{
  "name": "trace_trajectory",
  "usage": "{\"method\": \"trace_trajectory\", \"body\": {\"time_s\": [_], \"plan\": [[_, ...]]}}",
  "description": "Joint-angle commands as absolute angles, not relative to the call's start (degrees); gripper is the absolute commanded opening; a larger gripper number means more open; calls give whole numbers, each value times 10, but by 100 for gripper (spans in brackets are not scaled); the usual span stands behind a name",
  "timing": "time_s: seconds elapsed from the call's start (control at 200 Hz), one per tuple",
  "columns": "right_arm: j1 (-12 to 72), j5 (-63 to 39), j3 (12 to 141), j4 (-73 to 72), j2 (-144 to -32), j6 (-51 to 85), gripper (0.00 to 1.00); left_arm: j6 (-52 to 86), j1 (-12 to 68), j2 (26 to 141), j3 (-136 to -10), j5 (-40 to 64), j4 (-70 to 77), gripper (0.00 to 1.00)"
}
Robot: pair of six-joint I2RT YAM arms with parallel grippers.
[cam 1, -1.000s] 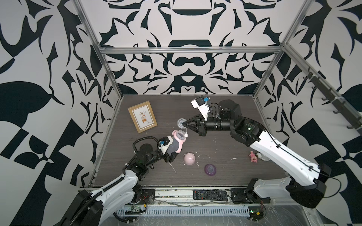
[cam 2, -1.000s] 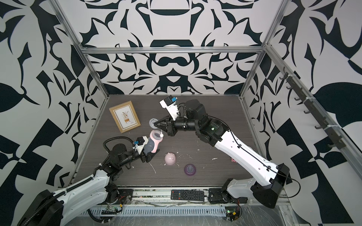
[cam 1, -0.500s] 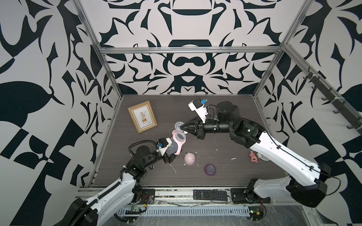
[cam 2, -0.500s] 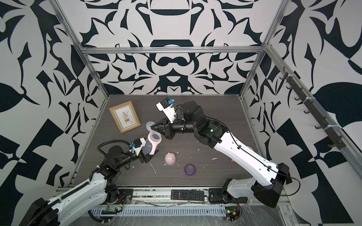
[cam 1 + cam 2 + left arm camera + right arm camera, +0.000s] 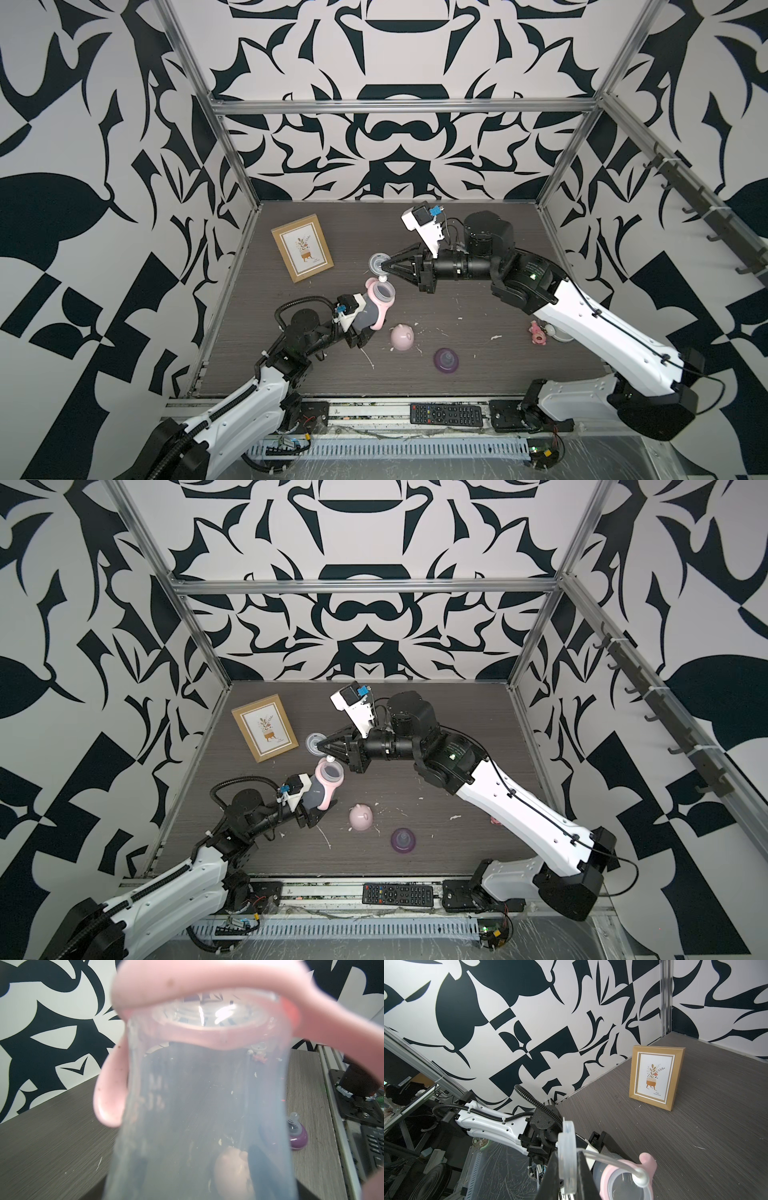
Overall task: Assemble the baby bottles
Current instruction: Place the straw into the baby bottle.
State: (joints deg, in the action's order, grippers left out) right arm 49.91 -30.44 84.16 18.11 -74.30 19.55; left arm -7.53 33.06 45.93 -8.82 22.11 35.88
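Top views: one bottle (image 5: 368, 321), one cap (image 5: 402, 336).

Right gripper (image 5: 384, 266), with the straw (image 5: 610, 1160), is holding still, the straw's weighted tip near the far rim of the bottle (image 5: 370, 316) mouth.
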Motion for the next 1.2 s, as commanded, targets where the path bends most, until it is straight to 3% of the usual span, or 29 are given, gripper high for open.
{"method": "trace_trajectory", "body": {"time_s": [0.0, 1.195], "plan": [[502, -309, 862, 147, -736, 197, 0, -80, 331, 448, -88, 220, 362, 18], [522, -315, 789, 81, -718, 258, 0, -70, 331, 428, -88, 216, 391, 19]]}}
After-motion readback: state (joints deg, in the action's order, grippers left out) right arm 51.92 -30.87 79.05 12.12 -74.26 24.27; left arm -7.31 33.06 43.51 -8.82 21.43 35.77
